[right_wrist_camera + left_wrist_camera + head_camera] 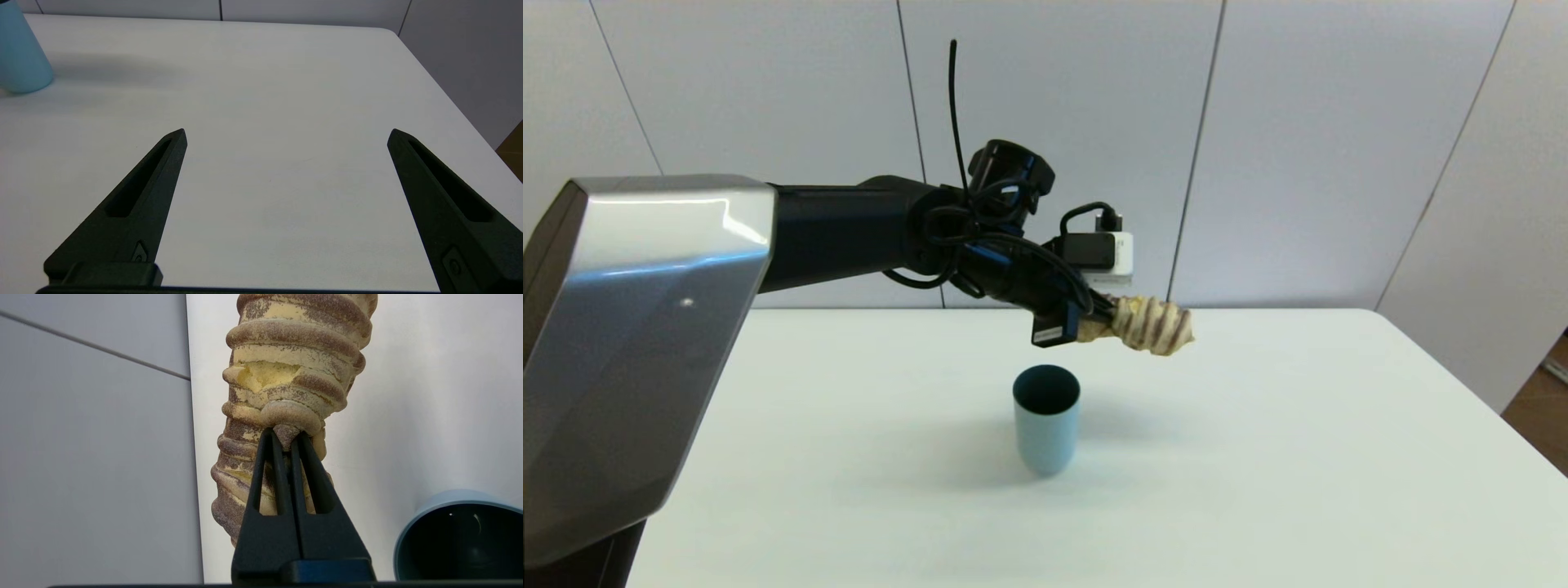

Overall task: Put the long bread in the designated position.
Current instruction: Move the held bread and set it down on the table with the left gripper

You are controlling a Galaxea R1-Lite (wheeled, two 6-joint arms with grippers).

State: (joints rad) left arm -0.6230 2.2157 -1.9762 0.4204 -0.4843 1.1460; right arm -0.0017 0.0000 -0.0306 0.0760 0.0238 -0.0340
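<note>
Left hand (1094,324) is clamped on the long bread (1150,325), its two black fingers (267,469) pinched almost together on a ridge of crust near one end, so the loaf juts forward from the fingertips and hangs in the air above the desk (1258,457), well clear of the surface. Below the hand and a little toward the robot stands the light blue cup (1046,418), upright and open-topped, not touching the loaf. The bread looks light and soft: where the fingers bite, the crust has folded in, and just beyond the tips a patch of crust is torn to show pale yellow crumb. Held this way it seems likely to sag or tear further, so a hold nearer the middle, across the full width, would probably carry it more safely; a gentle lowering rather than a drop seems wise. The loaf is oblong, tan-cream, ringed with dark brown crosswise ridges dusted with a powdery speckle, and rounded at the far end. Bare white desk lies beyond and to the right of the hand, where the designated position presumably is, unmarked. Right hand (286,134) is parked low over the desk's right side, fingers spread wide and holding nothing.
</note>
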